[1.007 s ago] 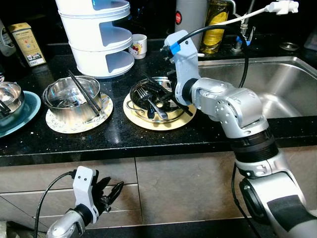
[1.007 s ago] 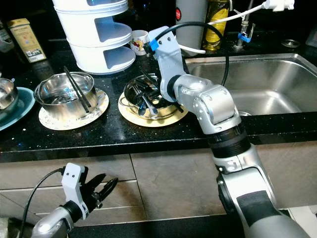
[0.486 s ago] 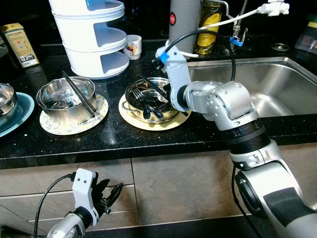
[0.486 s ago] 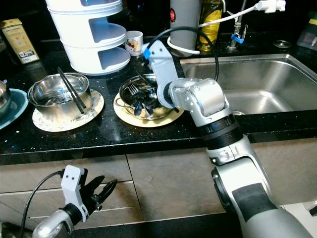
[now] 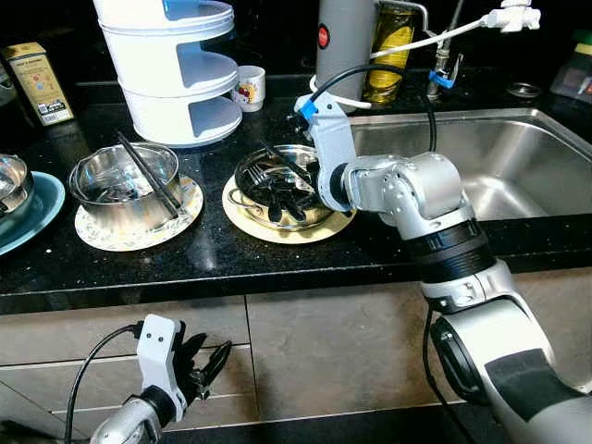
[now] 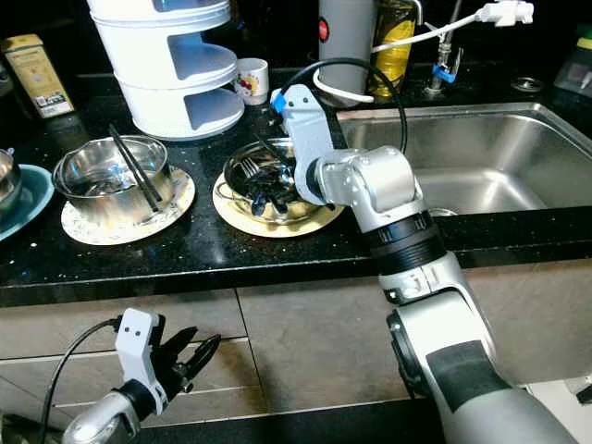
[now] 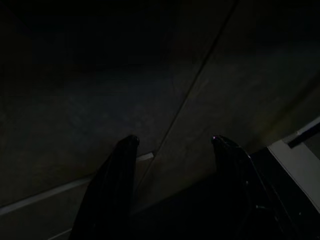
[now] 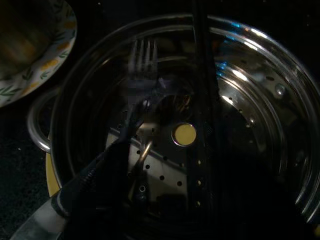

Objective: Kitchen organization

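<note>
1. The step in hand looks like clearing cutlery out of the perforated steel bowl (image 5: 282,185), which sits on a yellow plate (image 5: 250,222) near the middle of the black surface (image 5: 213,259), just beside the sink's (image 5: 481,157) near corner.
2. The right pincer (image 5: 291,190) is reaching down into that bowl from the sink side. Its fingers are dark against dark metal, and I cannot tell whether they are apart or closed on anything.
3. In the right wrist view, a fork (image 8: 137,65) leans across the bowl with its tines toward the rim, and a long dark rod, probably a chopstick (image 8: 202,100), lies across the bowl beside it. A spoon-like handle (image 8: 45,220) slopes out over the rim.
4. The left pincer (image 5: 208,361) hangs idle below the surface's front edge, in front of the cabinet doors (image 5: 324,342), fingers apart and empty.
5. Toward the surface's left end, a second steel bowl (image 5: 125,180) on a patterned plate (image 5: 139,231) carries a pair of black chopsticks (image 5: 148,171) across its rim; a white tiered rack (image 5: 176,69) stands behind it by the back edge.
6. Next move, as I judge it: settle the fingers around one utensil, most likely the long dark rod, close firmly, and lift straight up so it clears the rim without dragging the others.
7. Thin, slick handles overlapping in a curved bowl could slip or come up in pairs.
</note>
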Robot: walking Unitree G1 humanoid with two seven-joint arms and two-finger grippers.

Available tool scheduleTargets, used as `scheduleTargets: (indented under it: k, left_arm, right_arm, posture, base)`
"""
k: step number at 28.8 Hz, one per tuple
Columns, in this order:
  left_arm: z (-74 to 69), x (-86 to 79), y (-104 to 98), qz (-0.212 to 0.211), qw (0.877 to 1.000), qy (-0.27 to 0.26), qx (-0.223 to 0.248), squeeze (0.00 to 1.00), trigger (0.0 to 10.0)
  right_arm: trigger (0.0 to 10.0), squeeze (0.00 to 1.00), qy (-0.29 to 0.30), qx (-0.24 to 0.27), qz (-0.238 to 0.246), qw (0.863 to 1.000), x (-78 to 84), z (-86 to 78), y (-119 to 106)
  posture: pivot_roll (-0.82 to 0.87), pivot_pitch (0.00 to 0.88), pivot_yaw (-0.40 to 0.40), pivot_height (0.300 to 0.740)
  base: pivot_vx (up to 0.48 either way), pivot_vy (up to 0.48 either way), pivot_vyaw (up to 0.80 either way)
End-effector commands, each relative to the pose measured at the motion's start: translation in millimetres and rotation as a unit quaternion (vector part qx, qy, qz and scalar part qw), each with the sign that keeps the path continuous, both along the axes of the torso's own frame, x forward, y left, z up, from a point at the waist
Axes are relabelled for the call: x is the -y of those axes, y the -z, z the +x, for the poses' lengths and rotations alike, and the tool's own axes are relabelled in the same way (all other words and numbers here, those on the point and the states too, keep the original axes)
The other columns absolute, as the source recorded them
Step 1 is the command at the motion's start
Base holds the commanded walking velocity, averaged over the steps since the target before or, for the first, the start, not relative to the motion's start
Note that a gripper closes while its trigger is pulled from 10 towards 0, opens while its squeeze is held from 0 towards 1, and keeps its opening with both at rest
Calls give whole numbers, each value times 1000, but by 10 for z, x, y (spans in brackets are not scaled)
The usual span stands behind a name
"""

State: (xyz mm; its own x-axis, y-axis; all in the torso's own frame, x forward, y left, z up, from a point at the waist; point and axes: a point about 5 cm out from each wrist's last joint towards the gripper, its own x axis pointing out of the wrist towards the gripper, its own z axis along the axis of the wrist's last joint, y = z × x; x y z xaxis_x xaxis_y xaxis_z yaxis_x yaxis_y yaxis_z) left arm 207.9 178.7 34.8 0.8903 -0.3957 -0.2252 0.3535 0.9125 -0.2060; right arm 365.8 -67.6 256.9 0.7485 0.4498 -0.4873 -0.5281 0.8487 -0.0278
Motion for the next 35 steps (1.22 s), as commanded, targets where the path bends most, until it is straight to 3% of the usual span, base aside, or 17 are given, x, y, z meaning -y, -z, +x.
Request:
scheduleTargets:
  k: [1,2,3,13,21,23,25,26,27,29,31,33,34,35]
  left_arm:
    - [25,-22,-23,3,1000,-1,4,0,10000]
    - [27,-19,-29,3,1000,0,5,0,10000]
    - [23,-11,-29,2,1000,1,5,0,10000]
    - [-6,3,-16,0,1000,0,3,0,10000]
    - [24,14,-48,-4,1000,-4,8,0,10000]
    - [29,24,-67,-9,1000,-2,11,0,10000]
    - [0,88,-178,-58,998,26,21,0,10000]
    - [-36,137,-287,-93,993,59,30,0,10000]
    - [-36,137,-287,-93,993,59,30,0,10000]
    - [-98,212,-476,-147,981,117,44,0,10000]
    - [-130,256,-621,-184,970,152,55,0,10000]
    - [-130,256,-621,-184,970,152,55,0,10000]
    - [-147,321,-817,-225,953,186,76,0,10000]
    - [-147,321,-817,-225,953,186,76,0,10000]
  right_arm:
    - [2353,0,17,-16,-11,1000,67,13,81]
    - [1647,0,20,-17,-15,1000,78,15,85]
    - [0,0,21,-18,-19,999,87,16,92]
    - [0,0,24,-13,-44,999,106,23,101]
    - [0,0,1,22,-25,999,50,24,24]
    - [0,0,-11,35,1,999,15,15,-12]
    - [0,0,-37,64,93,993,-32,-25,-154]
    - [0,0,-42,84,155,983,-11,-46,-238]
    - [0,0,-42,84,155,983,-11,-46,-238]
    - [0,0,-39,115,249,961,70,-86,-347]
    - [0,0,-35,133,298,945,132,-124,-395]
    - [0,0,-35,133,298,945,132,-124,-395]
    - [3765,0,-31,155,326,932,176,-154,-431]
    - [3765,0,-31,155,326,932,176,-154,-431]
  posture:
    - [13,0,-23,740]
    - [12,0,-23,740]
    - [12,0,-24,740]
    - [14,0,-31,740]
    - [12,0,-28,740]
    - [12,0,-28,740]
    - [12,0,-27,740]
    - [14,0,-24,740]
    - [14,0,-24,740]
    - [22,0,-22,740]
    - [25,0,-21,740]
    - [25,0,-21,740]
    - [26,0,-18,740]
    - [26,0,-18,740]
  base:
    - [0,0,0]
    - [0,0,0]
    - [0,0,0]
    - [0,0,0]
    - [0,0,0]
    - [0,0,0]
    - [0,0,0]
    - [0,0,0]
    - [0,0,0]
    - [0,0,0]
    - [0,0,0]
    - [0,0,0]
    - [0,0,0]
    - [0,0,0]
